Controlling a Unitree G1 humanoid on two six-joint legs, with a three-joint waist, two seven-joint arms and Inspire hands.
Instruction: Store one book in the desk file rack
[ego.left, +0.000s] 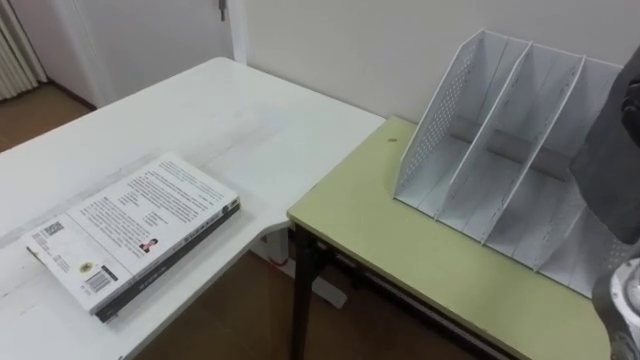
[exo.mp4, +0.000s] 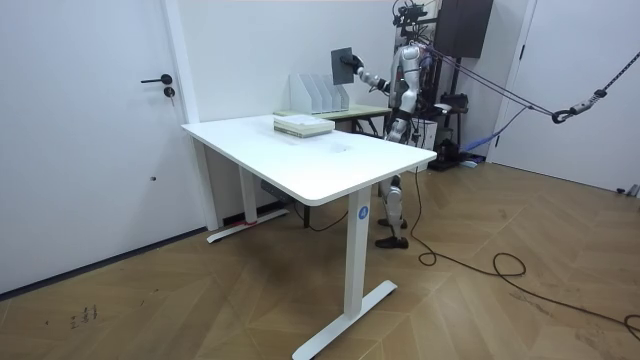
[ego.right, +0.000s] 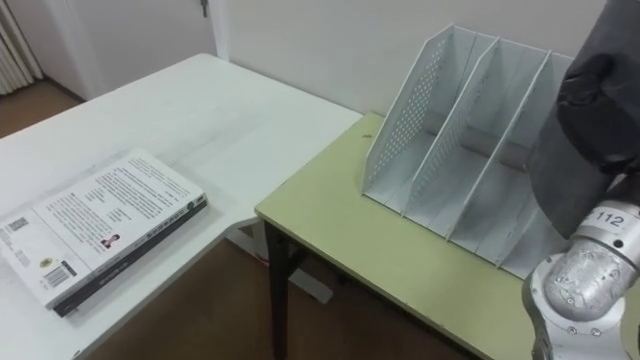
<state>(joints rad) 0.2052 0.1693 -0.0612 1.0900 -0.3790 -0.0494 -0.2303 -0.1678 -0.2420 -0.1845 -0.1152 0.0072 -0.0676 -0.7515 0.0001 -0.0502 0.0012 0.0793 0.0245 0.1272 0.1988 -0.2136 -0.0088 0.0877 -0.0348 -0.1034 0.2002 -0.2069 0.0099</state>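
Noted at carry step: dark-covered book (ego.right: 575, 170) clasped in curled right hand (ego.right: 597, 75), held upright over right-hand slots of white file rack (ego.right: 440, 110) on green bench (ego.right: 380, 250), not yet inserted; judged to require next aligning lower edge with an open slot, then lowering between dividers.

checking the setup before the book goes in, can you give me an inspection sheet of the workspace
surface: green table set against the white desk
job's things: white file rack upright on the green table, visible slots empty; dark book held above the rack's right end
clutter: stacked books on the white desk
robot hand: right robot hand curled on the dark book
cables: dark cable lying across the wood floor
surroundings: white walls, closed door
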